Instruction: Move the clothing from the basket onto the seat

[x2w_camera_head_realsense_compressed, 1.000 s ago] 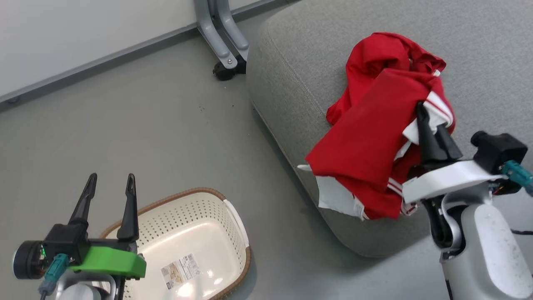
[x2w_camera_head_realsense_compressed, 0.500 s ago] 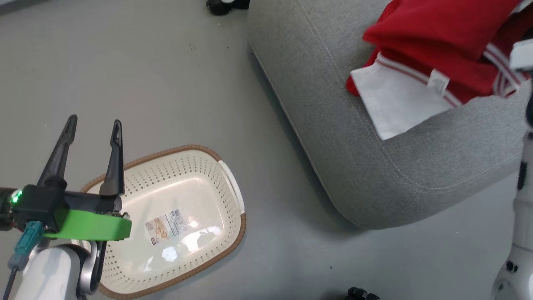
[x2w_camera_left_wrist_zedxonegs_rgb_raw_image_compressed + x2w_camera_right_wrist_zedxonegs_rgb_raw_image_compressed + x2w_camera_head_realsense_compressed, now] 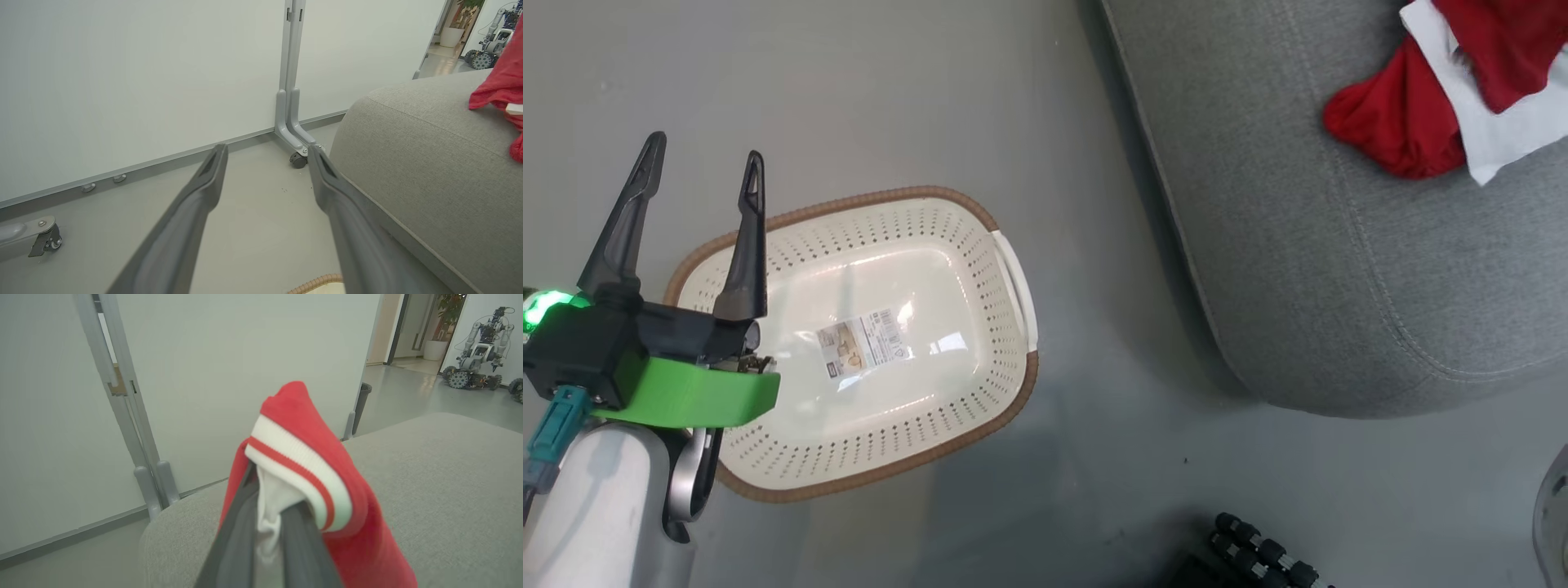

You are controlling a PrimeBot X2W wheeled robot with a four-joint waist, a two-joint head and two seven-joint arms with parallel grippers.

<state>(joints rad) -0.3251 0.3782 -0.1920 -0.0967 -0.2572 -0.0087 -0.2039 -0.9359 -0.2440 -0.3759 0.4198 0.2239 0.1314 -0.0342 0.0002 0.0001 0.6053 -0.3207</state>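
Note:
The basket (image 3: 1005, 269) stands on the floor with just its label sticker (image 3: 864, 341) inside. My left gripper (image 3: 704, 155) hovers over the basket's left end, open and holding nothing; in the left wrist view the left gripper (image 3: 266, 149) points at the wall, with the basket rim (image 3: 318, 281) below. The clothing (image 3: 1405, 131) lies bunched on the seat (image 3: 1339, 269) at the upper right. My right gripper (image 3: 273, 490) is shut on a red garment (image 3: 310, 457) at its white striped cuff, held above the seat (image 3: 449, 477).
A white partition with grey caster legs (image 3: 292, 134) stands behind the seat. A black wheeled part (image 3: 1258, 555) sits on the floor at the bottom. Beyond a doorway stands another robot (image 3: 478, 318), and a dark bin (image 3: 363, 392) sits by the wall.
The head camera has swung down and left, so the basket sits higher and the clothing slid to the top right corner. The right gripper has left the head picture. The left gripper stays open.

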